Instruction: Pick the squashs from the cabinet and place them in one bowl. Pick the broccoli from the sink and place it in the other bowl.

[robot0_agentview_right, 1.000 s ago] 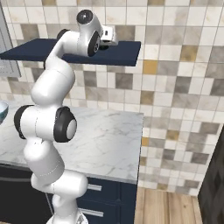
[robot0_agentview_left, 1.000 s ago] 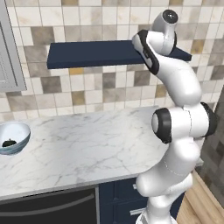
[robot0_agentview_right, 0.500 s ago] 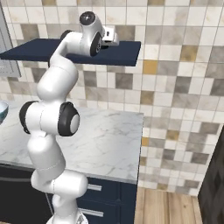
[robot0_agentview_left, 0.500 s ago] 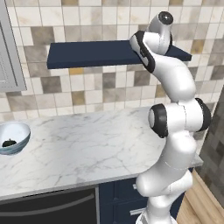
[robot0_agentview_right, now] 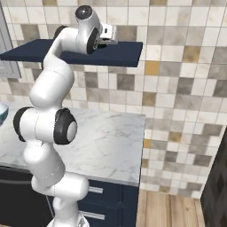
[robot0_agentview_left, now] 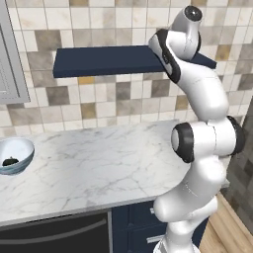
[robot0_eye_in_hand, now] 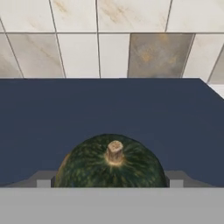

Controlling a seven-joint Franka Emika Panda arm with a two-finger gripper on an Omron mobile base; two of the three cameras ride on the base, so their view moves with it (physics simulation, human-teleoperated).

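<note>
The step in hand is picking a squash: the hand (robot0_eye_in_hand: 110,183), fingers set either side of the round dark green squash (robot0_eye_in_hand: 110,162) near the front edge of the flat navy shelf (robot0_eye_in_hand: 52,113), has gripped it and is lifting it, so next comes carrying it to the bowl.

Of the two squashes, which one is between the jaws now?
The squash from the navy shelf, stem up, sits between the jaws. The other dark squash lies in the bowl on the counter.

I see squash (robot0_eye_in_hand: 111,162) filling the gap between claw (robot0_eye_in_hand: 111,181) tips; cabinet (robot0_eye_in_hand: 105,107) board beyond is bare up to the tiled wall (robot0_eye_in_hand: 109,39).
</note>
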